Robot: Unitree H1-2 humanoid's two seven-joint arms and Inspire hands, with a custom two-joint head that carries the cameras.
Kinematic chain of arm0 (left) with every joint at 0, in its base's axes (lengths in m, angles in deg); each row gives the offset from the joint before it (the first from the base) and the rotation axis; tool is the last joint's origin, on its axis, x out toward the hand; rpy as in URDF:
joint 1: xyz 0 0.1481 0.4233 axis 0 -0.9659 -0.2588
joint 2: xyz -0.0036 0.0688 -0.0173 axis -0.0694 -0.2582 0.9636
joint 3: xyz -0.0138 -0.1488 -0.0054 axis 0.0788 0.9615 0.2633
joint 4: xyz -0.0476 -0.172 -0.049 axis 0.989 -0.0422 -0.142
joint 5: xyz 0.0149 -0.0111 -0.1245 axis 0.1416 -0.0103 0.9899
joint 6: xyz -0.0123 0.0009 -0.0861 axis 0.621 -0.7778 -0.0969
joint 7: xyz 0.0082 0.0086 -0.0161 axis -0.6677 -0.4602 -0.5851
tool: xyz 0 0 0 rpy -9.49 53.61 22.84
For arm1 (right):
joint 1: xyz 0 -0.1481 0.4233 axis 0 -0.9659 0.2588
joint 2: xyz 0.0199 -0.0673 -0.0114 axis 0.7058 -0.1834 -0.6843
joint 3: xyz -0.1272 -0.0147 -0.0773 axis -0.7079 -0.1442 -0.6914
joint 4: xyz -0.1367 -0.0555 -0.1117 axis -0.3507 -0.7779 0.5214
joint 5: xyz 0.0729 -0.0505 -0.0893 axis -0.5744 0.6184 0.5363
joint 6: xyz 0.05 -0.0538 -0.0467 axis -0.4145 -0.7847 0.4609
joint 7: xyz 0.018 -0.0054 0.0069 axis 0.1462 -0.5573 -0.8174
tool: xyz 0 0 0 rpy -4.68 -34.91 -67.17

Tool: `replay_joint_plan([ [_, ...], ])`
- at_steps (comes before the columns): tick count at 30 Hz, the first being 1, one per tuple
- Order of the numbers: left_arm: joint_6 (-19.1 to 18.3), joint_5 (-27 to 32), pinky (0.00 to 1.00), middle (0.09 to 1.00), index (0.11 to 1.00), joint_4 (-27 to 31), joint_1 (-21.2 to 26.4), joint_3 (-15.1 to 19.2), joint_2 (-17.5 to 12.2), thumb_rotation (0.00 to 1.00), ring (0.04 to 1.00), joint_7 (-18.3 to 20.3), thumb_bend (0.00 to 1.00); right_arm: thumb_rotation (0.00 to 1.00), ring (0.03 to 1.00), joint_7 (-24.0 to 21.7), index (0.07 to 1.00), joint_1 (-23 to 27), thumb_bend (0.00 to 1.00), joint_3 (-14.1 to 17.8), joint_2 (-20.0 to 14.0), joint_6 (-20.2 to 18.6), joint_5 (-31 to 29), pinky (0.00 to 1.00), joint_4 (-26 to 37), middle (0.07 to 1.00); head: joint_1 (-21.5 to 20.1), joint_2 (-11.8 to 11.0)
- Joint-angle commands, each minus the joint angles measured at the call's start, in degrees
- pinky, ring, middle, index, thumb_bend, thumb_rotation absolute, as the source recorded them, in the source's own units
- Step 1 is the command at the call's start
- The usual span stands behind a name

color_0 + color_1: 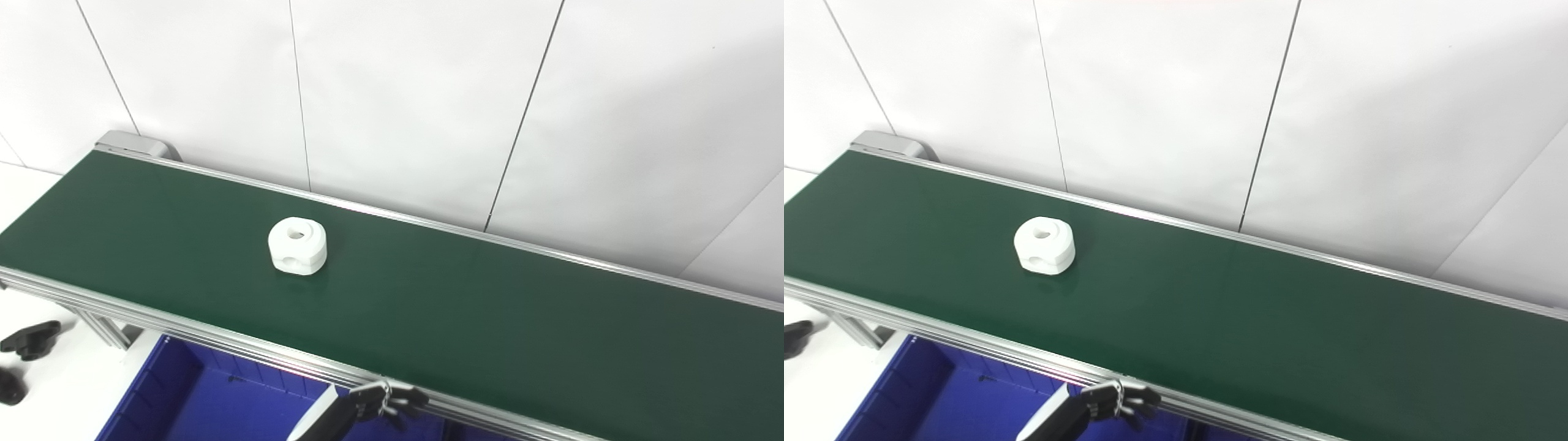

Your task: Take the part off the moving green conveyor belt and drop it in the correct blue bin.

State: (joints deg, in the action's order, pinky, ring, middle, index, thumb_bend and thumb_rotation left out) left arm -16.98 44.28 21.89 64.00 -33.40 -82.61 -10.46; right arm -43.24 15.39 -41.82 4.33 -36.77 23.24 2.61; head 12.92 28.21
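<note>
Part (297,245): white, squat, rounded block with a hole in its top face and a notch low on its near side; lies on the green conveyor belt (465,306), toward the belt's left portion, roughly midway between far and near rails, touching nothing else. Belt: dark green, running diagonally from upper left to lower right, edged by aluminium rails (202,335); grey end cap (136,144) at its far-left end. Blue bin (184,392): below the belt's near rail, at the lower left; interior partly seen, contents not discernible. Left hand (1118,401): dark, low at the bottom edge, just at the near rail above the bin, well apart from the part; fingers slightly curled and spread, holding nothing. Right hand: out of sight. Black parts (29,339): on the white surface at far left. Backdrop: white panelled wall (416,98).
</note>
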Motion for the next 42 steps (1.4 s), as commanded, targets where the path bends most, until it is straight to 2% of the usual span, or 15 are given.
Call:
replay_joint_plan([
  [1,1.91,-0.24,0.58,0.729,0.687,4.66,-0.12,-0.30,0.01,0.14,0.676,-1.73,0.87,0.17,0.823,1.17,0.864,-0.31,0.74,0.16,-0.13,3.51,-0.79,0.70,1.15,0.864,-0.01,0.53],
  [4,1.91,-1.88,0.58,0.734,0.688,8.49,0.33,-0.96,-0.27,0.14,0.679,-3.24,0.86,0.15,0.829,0.90,0.868,-0.29,0.72,0.36,-0.49,3.49,-0.93,0.72,1.61,0.874,0.22,0.98],
  [8,1.91,-3.97,0.59,0.763,0.702,10.23,2.18,-1.16,-1.57,0.21,0.697,-2.31,0.85,0.17,0.825,-0.28,0.867,-0.70,0.72,0.92,-0.52,2.28,-1.76,0.71,3.12,0.874,0.26,2.65],
  [12,1.88,-5.39,0.61,0.775,0.710,11.02,3.63,0.35,-1.94,0.24,0.720,-1.80,0.87,0.17,0.837,-0.03,0.868,-0.19,0.72,0.87,-0.72,3.03,-1.59,0.73,2.56,0.882,-1.22,3.42],
  [15,1.27,-4.89,0.66,0.800,0.736,11.56,5.09,1.84,-1.74,0.24,0.755,-0.54,0.88,0.21,0.819,1.15,0.865,0.30,0.73,0.81,-0.85,3.52,-0.22,0.72,1.96,0.853,-1.54,4.22],
  [18,-1.85,-3.78,0.69,0.831,0.765,12.63,7.56,2.93,-1.74,0.24,0.783,1.78,0.89,0.17,0.818,0.08,0.860,0.28,0.73,0.99,-0.64,2.99,-1.36,0.72,2.86,0.855,-3.18,6.13],
  [22,-5.15,-3.33,0.74,0.913,0.831,13.95,10.39,4.27,-1.57,0.27,0.856,3.98,0.87,0.18,0.824,-0.59,0.857,0.15,0.73,1.07,-0.46,2.42,-1.80,0.73,4.20,0.861,-4.93,8.21],
  [23,-6.04,-3.23,0.75,0.923,0.839,14.13,11.24,4.79,-1.30,0.27,0.867,4.29,0.87,0.19,0.824,-0.70,0.857,0.09,0.73,1.05,-0.44,2.20,-1.73,0.73,4.59,0.861,-6.13,9.54],
  [24,-6.68,-3.18,0.75,0.935,0.852,14.27,11.77,5.21,-1.07,0.28,0.881,4.57,0.86,0.19,0.827,-0.80,0.861,0.04,0.73,1.03,-0.43,2.02,-1.72,0.74,4.86,0.861,-6.13,9.54],
  [25,-8.24,-3.39,0.76,0.946,0.865,14.86,12.65,5.84,-0.96,0.30,0.897,4.92,0.85,0.21,0.828,-0.76,0.863,-0.08,0.74,1.05,-0.29,1.37,-1.25,0.74,5.48,0.859,-6.76,10.99],
  [26,-9.35,-3.56,0.77,0.952,0.871,15.28,13.22,6.32,-0.86,0.32,0.904,5.23,0.84,0.22,0.827,-0.73,0.863,-0.16,0.75,1.07,-0.18,0.91,-0.89,0.74,5.91,0.857,-6.76,10.99],
  [27,-10.60,-3.68,0.77,0.955,0.875,15.82,13.81,6.83,-0.93,0.32,0.910,5.60,0.84,0.23,0.827,-0.78,0.863,-0.26,0.75,1.06,-0.09,0.57,-0.77,0.74,6.50,0.857,-7.16,12.53],
  [32,-14.52,-4.15,0.81,0.964,0.897,15.63,18.32,9.48,-1.95,0.34,0.923,7.44,0.81,0.21,0.827,-1.06,0.874,-0.49,0.73,1.02,-0.10,0.72,-0.71,0.75,7.69,0.864,-7.88,14.92],
  [35,-16.77,-6.82,0.80,0.962,0.906,15.04,21.62,10.82,-2.53,0.35,0.916,8.05,0.80,0.23,0.825,-0.71,0.867,-0.71,0.73,1.20,0.47,1.21,-0.74,0.75,8.17,0.855,-8.35,15.67],
  [42,-23.45,-11.59,0.81,0.947,0.915,13.45,26.60,12.17,-2.17,0.28,0.903,8.64,0.79,0.23,0.796,1.13,0.850,-1.02,0.72,1.44,1.60,3.45,-1.39,0.73,8.90,0.826,-8.22,16.66],
])
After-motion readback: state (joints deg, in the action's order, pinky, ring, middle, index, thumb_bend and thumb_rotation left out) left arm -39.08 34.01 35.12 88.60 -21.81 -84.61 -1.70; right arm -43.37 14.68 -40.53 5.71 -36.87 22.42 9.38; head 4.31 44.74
